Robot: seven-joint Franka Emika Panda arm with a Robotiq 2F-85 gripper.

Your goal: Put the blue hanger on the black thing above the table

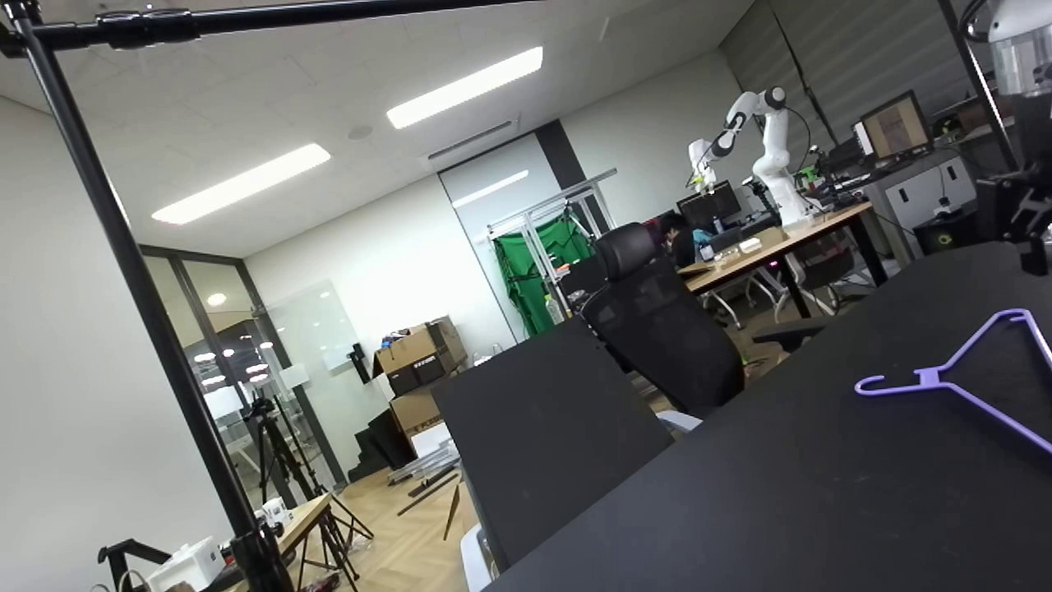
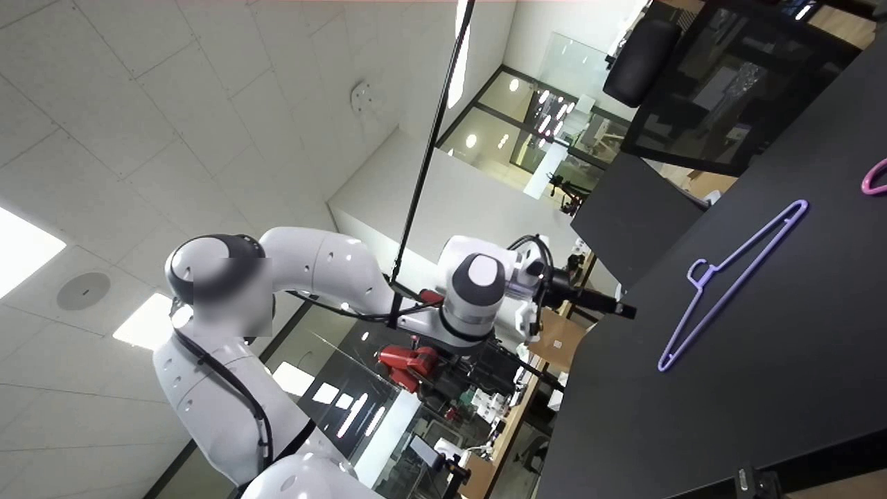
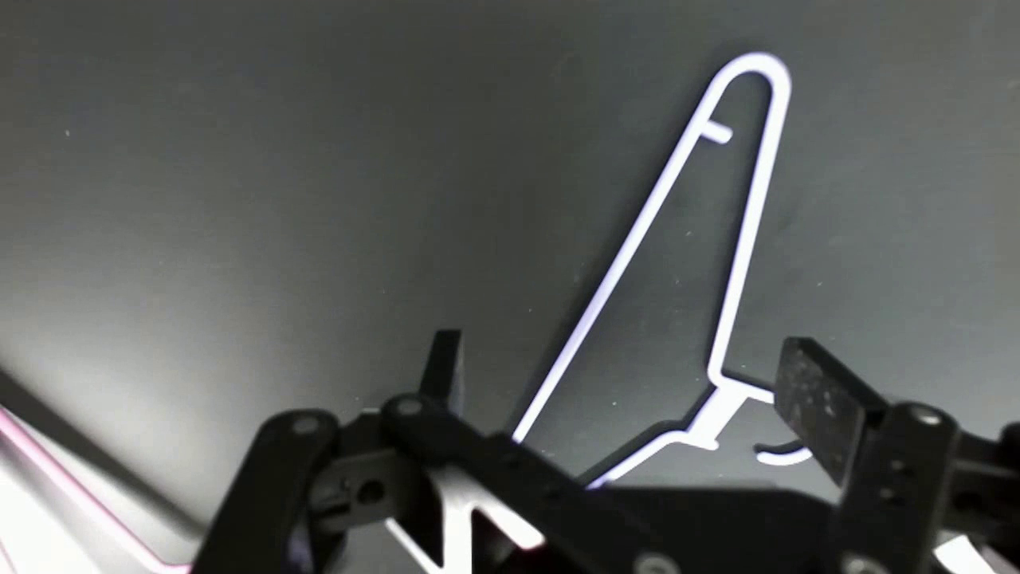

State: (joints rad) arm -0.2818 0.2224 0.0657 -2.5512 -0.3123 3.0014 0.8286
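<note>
nearest the wrist camera, the gripper [image 3: 625,375] holds its fingers wide apart above the black table [image 2: 783,360]. the blue hanger [image 3: 719,410] lies flat on that table, its neck showing between the fingers and part of its hook hidden behind one fingertip; whether that finger touches it, i cannot tell. in an exterior view the black bar [image 1: 271,16] runs across the top, well apart from the hanger. a pink thing [image 2: 866,184], cut off at the edge of an exterior view, shows near the hanger.
</note>
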